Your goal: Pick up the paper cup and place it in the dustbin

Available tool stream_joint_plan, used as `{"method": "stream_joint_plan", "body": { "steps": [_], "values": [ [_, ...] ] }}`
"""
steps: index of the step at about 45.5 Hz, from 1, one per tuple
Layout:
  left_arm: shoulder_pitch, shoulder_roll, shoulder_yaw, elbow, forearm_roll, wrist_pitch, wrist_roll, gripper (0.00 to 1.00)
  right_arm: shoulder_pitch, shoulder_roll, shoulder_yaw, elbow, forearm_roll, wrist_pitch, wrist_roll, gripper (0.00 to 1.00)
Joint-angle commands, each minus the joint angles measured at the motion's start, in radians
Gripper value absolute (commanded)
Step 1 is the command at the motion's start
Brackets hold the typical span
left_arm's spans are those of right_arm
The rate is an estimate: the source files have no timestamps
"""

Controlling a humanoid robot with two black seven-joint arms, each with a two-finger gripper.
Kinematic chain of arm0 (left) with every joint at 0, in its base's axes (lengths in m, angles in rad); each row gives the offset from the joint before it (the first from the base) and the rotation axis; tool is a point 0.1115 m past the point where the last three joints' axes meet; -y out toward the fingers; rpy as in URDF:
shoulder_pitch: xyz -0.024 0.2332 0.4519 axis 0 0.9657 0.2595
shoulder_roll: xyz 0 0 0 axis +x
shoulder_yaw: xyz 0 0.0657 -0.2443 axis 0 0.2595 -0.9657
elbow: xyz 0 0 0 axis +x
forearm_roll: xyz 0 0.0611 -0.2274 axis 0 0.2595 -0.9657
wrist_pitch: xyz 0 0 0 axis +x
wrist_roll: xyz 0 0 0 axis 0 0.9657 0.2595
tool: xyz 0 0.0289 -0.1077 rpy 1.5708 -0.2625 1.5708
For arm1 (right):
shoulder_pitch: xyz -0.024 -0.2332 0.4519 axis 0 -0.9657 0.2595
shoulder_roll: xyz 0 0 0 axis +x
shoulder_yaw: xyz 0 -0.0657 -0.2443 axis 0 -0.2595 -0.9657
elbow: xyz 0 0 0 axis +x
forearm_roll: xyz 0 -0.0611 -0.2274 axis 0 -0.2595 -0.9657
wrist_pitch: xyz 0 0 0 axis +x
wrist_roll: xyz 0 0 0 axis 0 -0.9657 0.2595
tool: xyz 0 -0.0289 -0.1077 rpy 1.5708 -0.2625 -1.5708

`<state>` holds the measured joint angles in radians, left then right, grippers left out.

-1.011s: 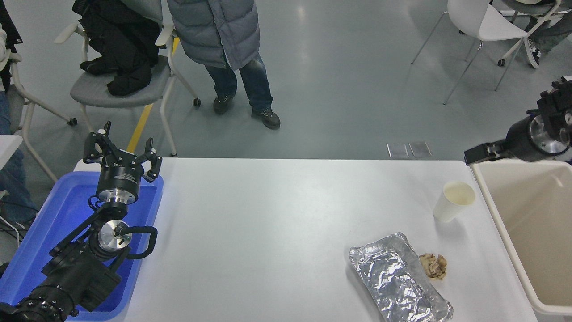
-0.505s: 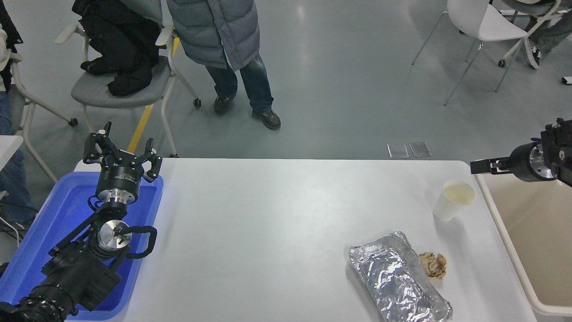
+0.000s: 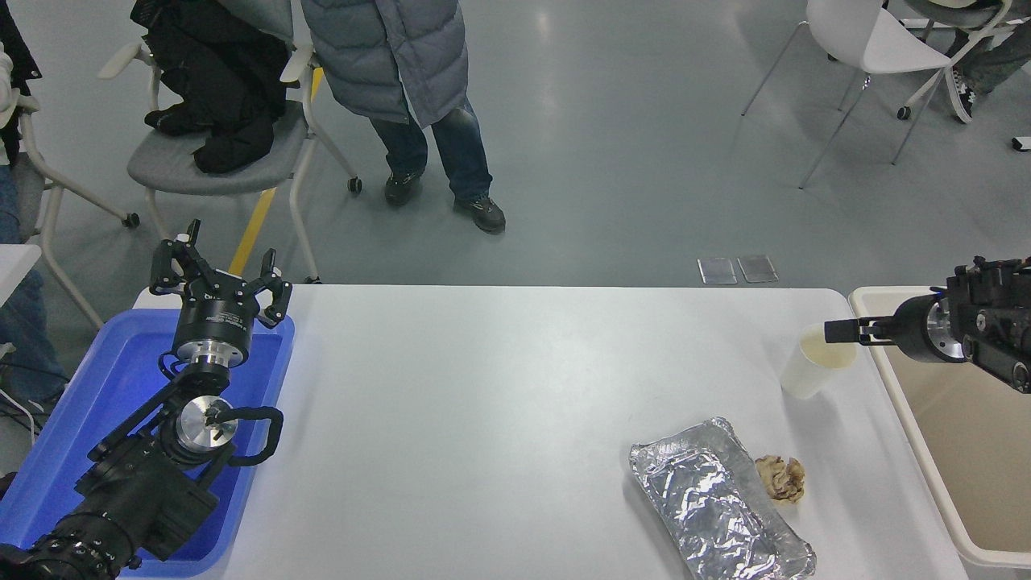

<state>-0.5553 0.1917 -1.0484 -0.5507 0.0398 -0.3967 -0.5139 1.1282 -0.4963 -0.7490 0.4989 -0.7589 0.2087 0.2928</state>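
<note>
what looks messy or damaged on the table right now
The foil tray at the near right is crumpled and lies askew, one end over the table edge. A brown paper wad sits beside it. The paper cup stands upright, nothing spilled.

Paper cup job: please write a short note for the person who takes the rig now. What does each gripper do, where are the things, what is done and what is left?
Left gripper: open, parked over the blue tray, holding nothing.
Right gripper: comes in from the right edge, its tip at the paper cup's rim; open or shut cannot be told.
Paper cup: upright on the table, near its right edge, beside the dustbin.
Done: the approach to the cup.
Left: grasp the cup, lift it, carry it over the dustbin, release.
</note>
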Motion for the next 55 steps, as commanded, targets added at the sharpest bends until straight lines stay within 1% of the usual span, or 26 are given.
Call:
{"method": "stream_joint_plan", "body": {
  "steps": [1, 4, 10, 15, 18, 20, 21, 24, 27, 28, 30, 31, 55],
  "values": [
    [0.000, 0.000, 0.001, 0.000, 0.000, 0.001, 0.000, 0.99, -0.047, 0.022, 0.031, -0.036, 0.000, -0.017, -0.003, 0.95],
    [0.000, 0.000, 0.001, 0.000, 0.000, 0.001, 0.000, 0.99, -0.051, 0.025, 0.031, -0.045, 0.000, -0.017, -0.004, 0.93],
    [0.000, 0.000, 0.001, 0.000, 0.000, 0.001, 0.000, 0.99, -0.065, 0.027, 0.037, -0.046, 0.000, -0.017, -0.006, 0.85],
    [0.000, 0.000, 0.001, 0.000, 0.000, -0.001, 0.000, 0.99, -0.071, 0.036, 0.037, -0.048, -0.002, -0.017, -0.007, 0.71],
    [0.000, 0.000, 0.001, 0.000, 0.000, 0.001, 0.000, 0.99, -0.076, 0.039, 0.037, -0.048, -0.002, -0.017, -0.007, 0.59],
    [0.000, 0.000, 0.001, 0.000, 0.000, 0.001, 0.000, 0.99, -0.076, 0.042, 0.037, -0.049, -0.002, -0.017, -0.009, 0.54],
    [0.000, 0.000, 0.001, 0.000, 0.000, 0.001, 0.000, 0.99, -0.077, 0.047, 0.037, -0.054, -0.002, -0.017, -0.009, 0.46],
    [0.000, 0.000, 0.001, 0.000, 0.000, 0.001, 0.000, 0.99, -0.087, 0.058, 0.037, -0.071, -0.003, -0.017, -0.014, 0.32],
    [0.000, 0.000, 0.001, 0.000, 0.000, 0.001, 0.000, 0.99, -0.094, 0.067, 0.039, -0.085, -0.002, -0.017, -0.015, 0.12],
    [0.000, 0.000, 0.001, 0.000, 0.000, -0.001, 0.000, 0.99, -0.094, 0.067, 0.039, -0.086, -0.002, -0.017, -0.017, 0.08],
    [0.000, 0.000, 0.001, 0.000, 0.000, 0.001, 0.000, 0.99, -0.094, 0.067, 0.039, -0.086, -0.002, -0.017, -0.017, 0.04],
    [0.000, 0.000, 0.001, 0.000, 0.000, -0.001, 0.000, 0.99, -0.093, 0.067, 0.039, -0.086, -0.002, -0.017, -0.017, 0.00],
    [0.000, 0.000, 0.001, 0.000, 0.000, 0.001, 0.000, 0.99, -0.071, 0.061, 0.037, -0.074, 0.000, -0.011, -0.012, 0.00]
  ]
}}
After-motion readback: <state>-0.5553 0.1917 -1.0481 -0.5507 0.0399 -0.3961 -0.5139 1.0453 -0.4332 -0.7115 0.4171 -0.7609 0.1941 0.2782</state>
